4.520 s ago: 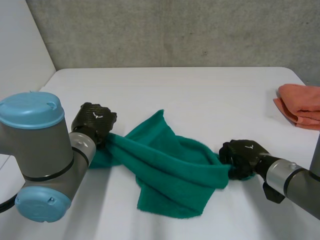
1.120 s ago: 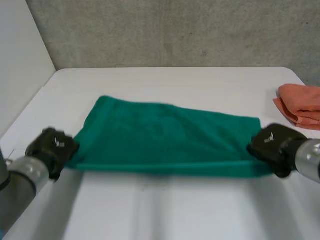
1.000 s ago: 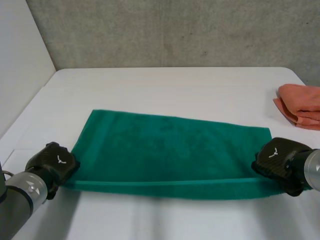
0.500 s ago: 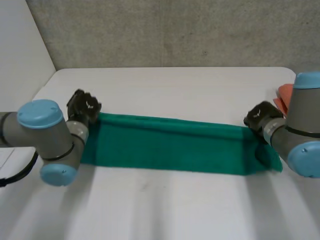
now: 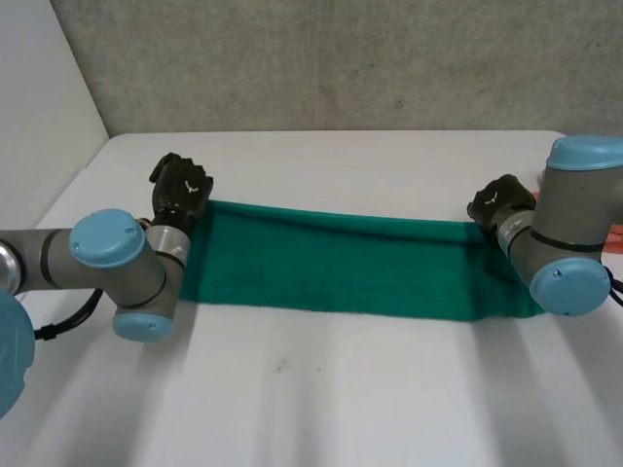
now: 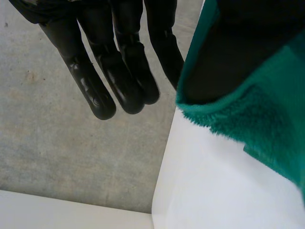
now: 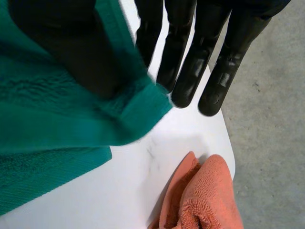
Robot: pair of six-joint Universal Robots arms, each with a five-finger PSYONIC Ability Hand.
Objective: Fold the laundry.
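Head view. A green towel point(image 5: 331, 268) is held up off the white table point(image 5: 341, 389) by both hands, folded into a long, narrow band that runs across the table from one arm to the other. The left hand point(image 5: 180, 187) is at the band's far corner on the robot's left, and the right hand point(image 5: 499, 201) is at its far corner on the right. Each arm reaches over its own end of the towel.

Left wrist view. The fingers point(image 6: 121, 71) are bent and closed on the towel's corner. The towel corner point(image 6: 267, 129) hangs from them, draped on the thumb side with its fold open. It is pinched between the thumb and the fingers.

Right wrist view. The fingers point(image 7: 190, 62) are likewise bent and closed on the towel. The towel corner point(image 7: 47, 119) lies draped on the thumb side, and its edge crosses in front of the nearest finger. An orange cloth point(image 7: 205, 200) lies bunched on the table beyond the fingertips, apart from the towel.
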